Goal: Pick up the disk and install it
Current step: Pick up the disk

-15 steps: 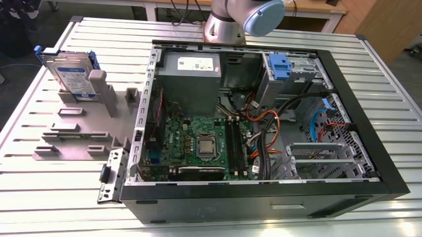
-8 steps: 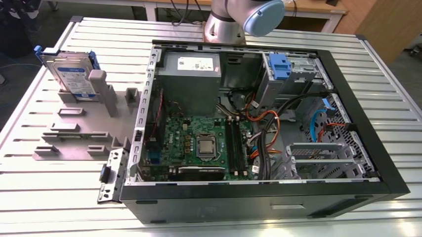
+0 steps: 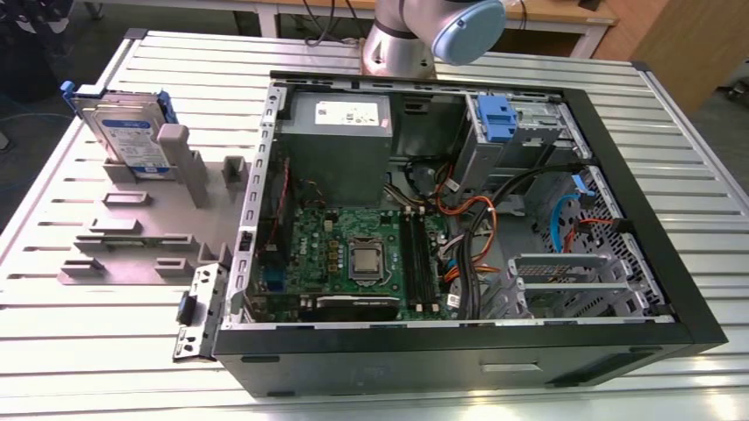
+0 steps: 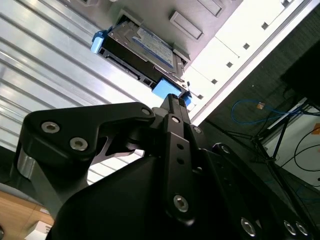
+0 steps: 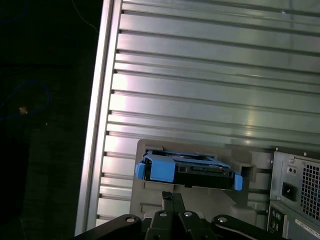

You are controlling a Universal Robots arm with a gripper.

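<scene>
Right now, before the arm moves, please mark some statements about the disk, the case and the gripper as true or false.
1. The disk stands on edge in the grey holder. True.
2. The computer case is open, its green board showing. True.
3. The disk sits inside the computer case. False: it is outside, at the exterior view's left of the case.
4. The gripper holds the disk. False: the disk stands free, the gripper apart from it.
</scene>
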